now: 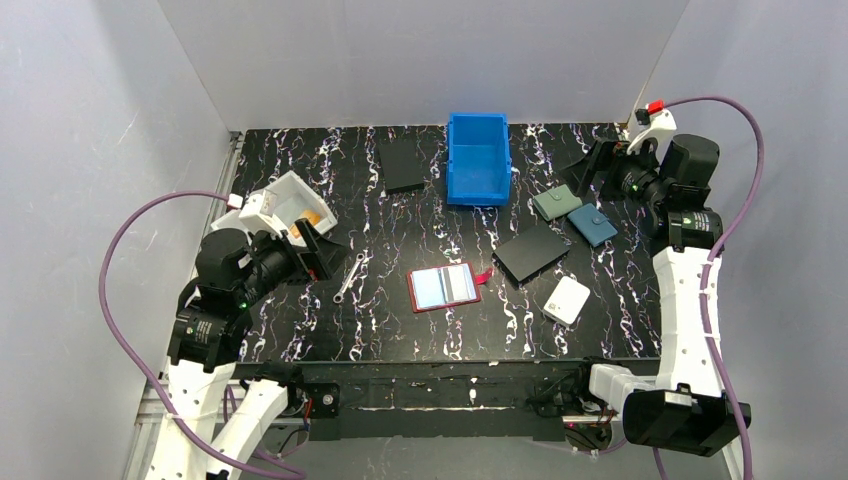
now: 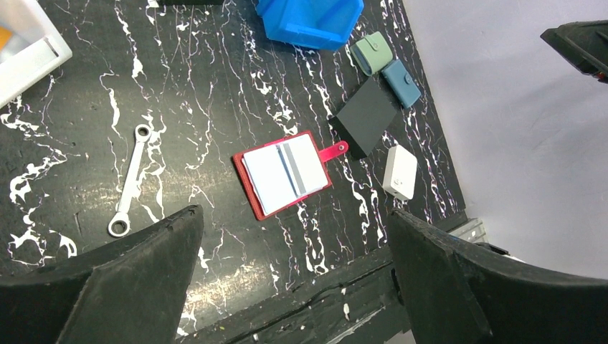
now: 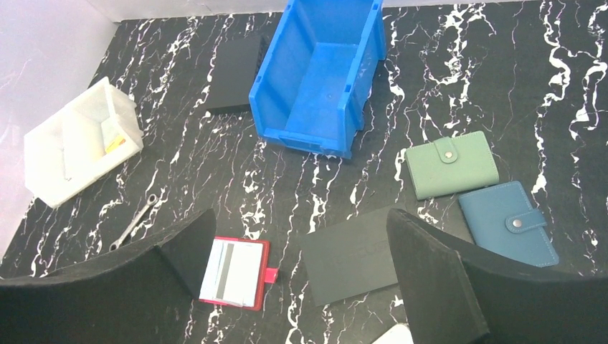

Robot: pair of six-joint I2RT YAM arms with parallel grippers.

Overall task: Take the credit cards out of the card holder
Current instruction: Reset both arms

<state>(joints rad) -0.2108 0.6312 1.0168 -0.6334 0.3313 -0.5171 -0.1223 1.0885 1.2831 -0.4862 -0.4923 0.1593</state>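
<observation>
The black, white-veined tabletop (image 1: 400,335) carries everything. Straight ahead of the left jaws, framed between them, the red card holder (image 2: 285,174) lies open and flat. The wrench (image 2: 131,180) lies just beyond one jaw and the white wallet (image 2: 400,172) just beyond the other. Between the right jaws lies a black flat case (image 3: 351,256), with the blue wallet (image 3: 507,222) and green wallet (image 3: 452,165) close together past one jaw. Farther ahead of the right jaws sit the blue bin (image 3: 305,122), a second black case (image 3: 235,72) beside it and, well off to one side, a white container (image 3: 50,161).
</observation>
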